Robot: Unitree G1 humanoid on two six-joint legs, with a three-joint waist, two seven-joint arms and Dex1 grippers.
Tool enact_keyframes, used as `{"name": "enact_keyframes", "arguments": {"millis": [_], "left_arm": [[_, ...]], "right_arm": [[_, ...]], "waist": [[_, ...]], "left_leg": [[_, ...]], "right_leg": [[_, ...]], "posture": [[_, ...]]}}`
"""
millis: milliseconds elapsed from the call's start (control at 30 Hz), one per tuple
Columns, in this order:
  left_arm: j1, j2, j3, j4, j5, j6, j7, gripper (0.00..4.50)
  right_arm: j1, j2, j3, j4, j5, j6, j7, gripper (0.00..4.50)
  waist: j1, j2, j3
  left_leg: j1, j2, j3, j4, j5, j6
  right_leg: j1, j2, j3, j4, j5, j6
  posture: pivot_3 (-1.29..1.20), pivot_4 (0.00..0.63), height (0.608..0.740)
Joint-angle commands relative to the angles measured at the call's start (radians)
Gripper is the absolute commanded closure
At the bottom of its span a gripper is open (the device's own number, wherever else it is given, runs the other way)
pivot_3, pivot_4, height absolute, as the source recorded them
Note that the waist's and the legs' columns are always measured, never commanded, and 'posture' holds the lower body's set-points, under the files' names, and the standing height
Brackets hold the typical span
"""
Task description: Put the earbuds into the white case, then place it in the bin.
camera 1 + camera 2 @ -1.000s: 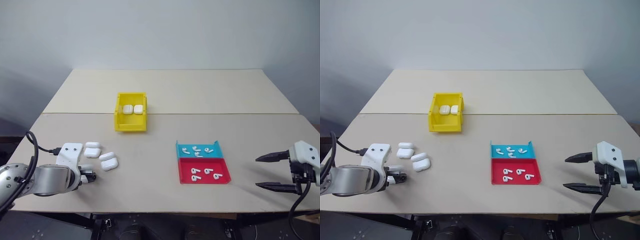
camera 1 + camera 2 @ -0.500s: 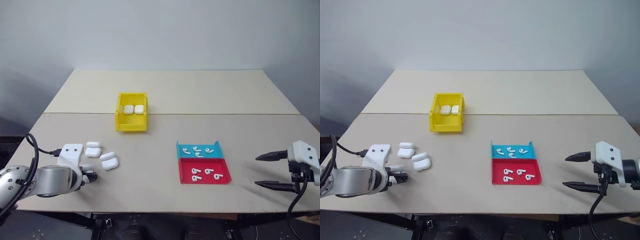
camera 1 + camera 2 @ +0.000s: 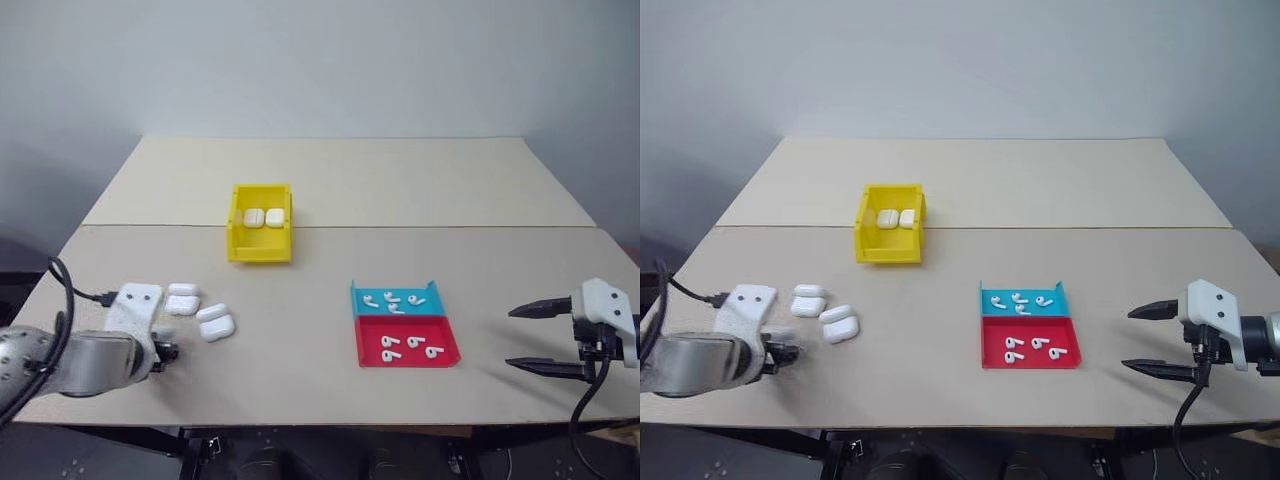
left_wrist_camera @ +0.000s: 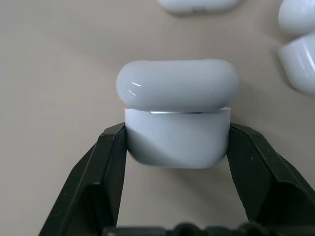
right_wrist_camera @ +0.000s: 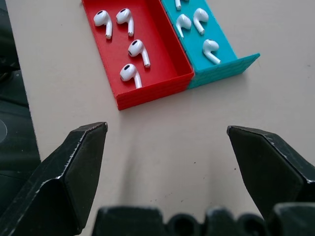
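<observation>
- We have a white case [image 4: 177,123] clamped between the two black fingers of our left gripper [image 4: 176,147]; it is glossy, rounded-rectangular plastic, and a thin seam shows where its lid meets the body.
- Our left gripper sits at the near left of the table [image 3: 330,190], just beside the loose cases [image 3: 200,312], which are smooth white pebbles of the same shape, lying flat.
- The table is matte beige, made of two slabs with a seam running across behind the bin [image 3: 259,249].
- The bin is bright yellow plastic with tall walls and a lower front lip; two more white cases [image 3: 263,217] lie side by side inside it. It stands well apart from our left gripper, further back on the table.
- The earbuds [image 5: 123,44] are tiny glossy white pieces with short stems, spread over a shallow red tray [image 5: 152,86] and a shallow blue tray [image 5: 226,66] that touch along one side.
- Our right gripper [image 5: 167,162] hangs with its fingers wide apart and nothing between them, near the trays at the table's right edge.
</observation>
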Motion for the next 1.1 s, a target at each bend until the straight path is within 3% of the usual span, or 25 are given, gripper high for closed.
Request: {"name": "enact_keyframes", "arguments": {"millis": [33, 100, 167, 267, 400, 467, 633, 767, 1000, 1100], "left_arm": [[0.073, -0.015, 0.252, -0.100, 0.130, 0.050, -0.168, 1.74], [0.143, -0.103, 0.371, -0.208, 0.313, -0.014, -0.337, 1.74], [0.219, -0.217, 0.395, -0.330, 0.596, -0.190, -0.520, 1.74], [0.270, -0.330, 0.274, -0.375, 0.929, -0.452, -0.772, 1.74], [0.261, -0.518, 0.083, -0.335, 1.191, -0.738, -1.009, 1.74], [0.232, -0.618, -0.011, -0.252, 1.310, -0.904, -1.127, 1.74], [0.160, -0.813, -0.151, 0.025, 1.450, -1.262, -1.416, 1.74], [0.094, -0.959, -0.204, 0.239, 1.470, -1.463, -1.560, 1.74], [0.045, -1.085, -0.243, 0.406, 1.378, -1.570, -1.787, 1.74], [0.057, -1.094, -0.241, 0.395, 1.320, -1.524, -1.844, 1.74]], "right_arm": [[-0.033, -0.023, -0.013, -0.025, 0.000, 0.012, -0.014, 0.00], [-0.055, -0.031, 0.002, -0.040, -0.015, 0.031, -0.033, 0.00], [-0.084, -0.026, 0.006, -0.061, -0.006, 0.035, -0.041, 0.00], [-0.126, -0.040, 0.019, -0.103, 0.006, 0.061, -0.042, 0.00], [-0.176, -0.117, 0.036, -0.206, 0.013, 0.164, -0.030, 0.00], [-0.194, -0.175, 0.056, -0.262, 0.005, 0.232, -0.027, 0.00], [-0.220, -0.263, 0.104, -0.453, 0.044, 0.362, -0.018, 0.00], [-0.191, -0.303, 0.163, -0.638, 0.018, 0.426, -0.051, 0.00], [-0.273, -0.273, 0.344, -0.688, -0.097, 0.432, -0.108, 0.00], [-0.327, -0.252, 0.431, -0.680, -0.162, 0.418, -0.102, 0.62]], "waist": [[0.000, 0.000, 0.000], [0.000, 0.001, 0.001], [-0.002, 0.003, 0.001], [0.000, 0.003, 0.001], [0.004, 0.006, 0.001], [0.006, 0.005, 0.001], [0.009, 0.004, 0.001], [0.009, 0.005, 0.000], [0.001, 0.003, 0.000], [-0.004, 0.003, 0.000]], "left_leg": [[0.000, 0.000, 0.000, 0.000, 0.000, 0.000], [0.000, 0.000, 0.000, 0.000, 0.000, 0.000], [-0.001, 0.000, 0.003, -0.001, 0.001, -0.002], [-0.001, 0.000, 0.009, -0.002, 0.005, -0.010], [-0.003, 0.000, 0.011, -0.002, 0.004, -0.009], [-0.004, 0.001, 0.011, -0.002, -0.001, 0.000], [-0.006, 0.001, 0.012, 0.000, -0.003, 0.004], [-0.007, 0.001, 0.012, 0.001, -0.004, 0.006], [-0.013, 0.001, 0.011, 0.009, -0.006, 0.009], [-0.013, 0.001, 0.007, 0.011, -0.006, 0.009]], "right_leg": [[0.001, 0.000, 0.000, -0.001, 0.000, 0.000], [0.000, 0.000, 0.000, -0.001, 0.000, 0.001], [0.000, 0.000, -0.001, -0.002, 0.000, 0.001], [-0.001, 0.001, -0.002, -0.004, 0.000, 0.000], [-0.001, 0.001, -0.002, -0.008, 0.002, 0.000], [-0.001, 0.001, -0.002, -0.009, 0.003, 0.000], [-0.001, 0.000, -0.002, -0.011, 0.004, 0.002], [-0.003, -0.001, -0.002, -0.011, 0.004, 0.003], [-0.005, -0.001, -0.002, -0.010, 0.007, 0.007], [-0.005, -0.001, -0.001, -0.010, 0.008, 0.008]], "posture": [[0.00, 0.150, 0.740], [0.00, 0.150, 0.740], [0.00, 0.150, 0.740], [0.00, 0.150, 0.740], [0.00, 0.150, 0.740], [0.00, 0.150, 0.740], [0.00, 0.150, 0.740], [0.00, 0.150, 0.740], [0.00, 0.150, 0.740], [0.00, 0.150, 0.740]]}}
